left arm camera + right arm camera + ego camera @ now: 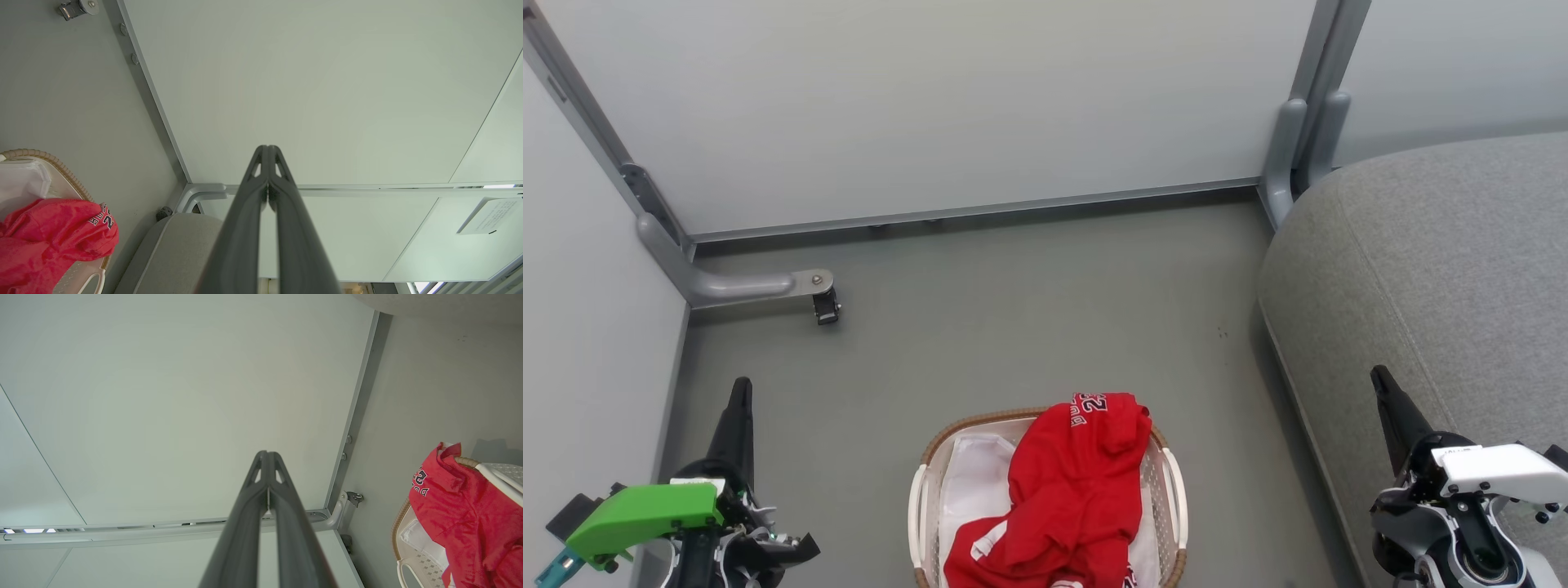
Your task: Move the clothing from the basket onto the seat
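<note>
Clothing (1078, 482) heaps in the basket (918, 498) on the floor (1029, 310). Wrist views show left fingers (241, 228) and right fingers (245, 522) pressed together, empty.

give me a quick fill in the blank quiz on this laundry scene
1. The clothing piled in the basket is mostly ____ in colour.
2. The seat stands on the robot's ____ side of the basket.
3. The left end effector and the right end effector hold nothing, and both are ____.

Missing words: red; right; shut
</note>
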Available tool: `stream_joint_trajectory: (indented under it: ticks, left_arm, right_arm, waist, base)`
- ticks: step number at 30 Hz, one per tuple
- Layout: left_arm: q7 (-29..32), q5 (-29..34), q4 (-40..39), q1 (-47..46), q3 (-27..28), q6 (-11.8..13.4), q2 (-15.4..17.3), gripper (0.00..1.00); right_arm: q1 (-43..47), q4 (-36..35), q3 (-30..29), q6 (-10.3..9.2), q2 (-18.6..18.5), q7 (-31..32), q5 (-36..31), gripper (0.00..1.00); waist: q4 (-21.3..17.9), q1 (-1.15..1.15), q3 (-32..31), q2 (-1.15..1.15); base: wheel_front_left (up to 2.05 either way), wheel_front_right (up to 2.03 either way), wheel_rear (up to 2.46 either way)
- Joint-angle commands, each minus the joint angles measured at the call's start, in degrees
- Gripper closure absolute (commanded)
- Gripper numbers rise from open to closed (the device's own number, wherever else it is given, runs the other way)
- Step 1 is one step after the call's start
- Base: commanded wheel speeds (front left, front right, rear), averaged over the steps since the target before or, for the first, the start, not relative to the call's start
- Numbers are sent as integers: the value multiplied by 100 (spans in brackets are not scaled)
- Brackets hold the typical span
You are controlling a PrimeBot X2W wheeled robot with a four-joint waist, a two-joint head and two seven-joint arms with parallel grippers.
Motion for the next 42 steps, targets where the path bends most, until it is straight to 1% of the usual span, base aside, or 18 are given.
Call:
stream_joint_trajectory:
  ticks: [1, 21, 22, 26, 37, 42]
  left_arm:
    - [6, -15, -5, -76, -1, -1, 24, 100]
    - [7, -15, -6, -76, -1, -1, 24, 100]
    - [-3, 1, 41, 18, -1, 1, -8, 0]
    - [-17, 8, 201, 162, -34, 1, -42, 0]
    - [-335, 191, -30, 291, -328, 2, -34, 0]
    - [-468, 411, -139, 338, -435, 2, -30, 0]
  right_arm:
    - [-38, -20, -4, -4, -38, -4, 5, 100]
    - [-38, -20, -4, -4, -38, -4, 5, 100]
    - [19, 40, 3, 0, 14, -3, -1, 0]
    - [163, 202, 30, -2, 71, -16, -6, 0]
    - [241, 191, 199, -2, 56, -335, -236, 0]
    - [248, 197, 195, -2, 50, -469, -420, 0]
  waist:
    - [0, 0, 0, 0]
    - [0, 0, 0, 0]
    - [0, 0, 0, 0]
    - [0, 0, 0, 0]
    - [-1, 0, 3, 0]
    - [1, 0, 3, 0]
  base:
    - [0, 0, 0]
    - [0, 0, 0]
    - [0, 0, 0]
    - [0, 0, 0]
    - [0, 0, 0]
    - [0, 0, 0]
